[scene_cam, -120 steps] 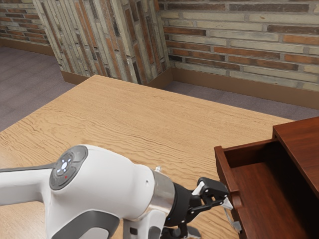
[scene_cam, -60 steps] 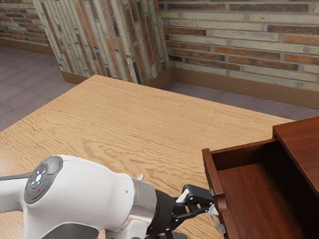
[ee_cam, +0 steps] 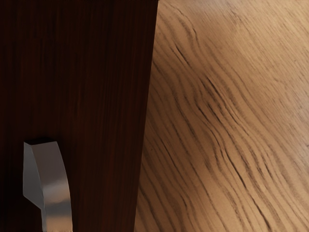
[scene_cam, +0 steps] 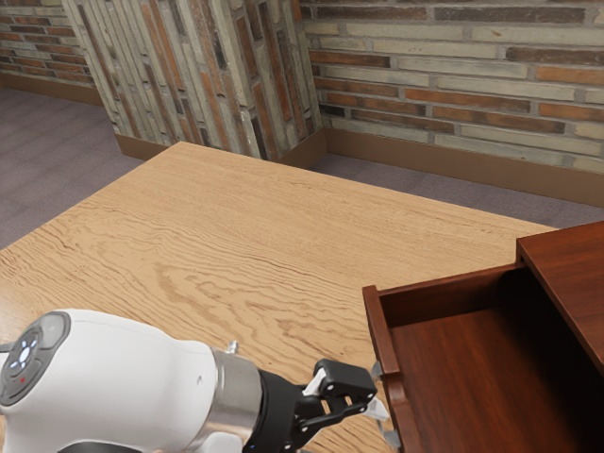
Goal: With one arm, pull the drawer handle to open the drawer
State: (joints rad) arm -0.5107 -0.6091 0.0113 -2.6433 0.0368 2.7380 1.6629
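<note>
**A:** Exterior view: which way is the drawer (scene_cam: 444, 294) from the gripper (scene_cam: 370, 404)?

**B:** To the exterior view's right, standing well out of the cabinet (scene_cam: 566, 274). The gripper is at its handle (scene_cam: 387, 432), at the table's (scene_cam: 236, 236) near side; clenched or released, I cannot tell.

**A:** Wrist view?

**B:** The handle (ee_cam: 48, 183) runs parallel to the edge of the front panel (ee_cam: 87, 96), with the table (ee_cam: 222, 121) beside it. Any further pull, I judge, goes toward the exterior view's left.

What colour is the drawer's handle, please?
The handle is shiny silver-grey, best seen in the wrist view.
</note>
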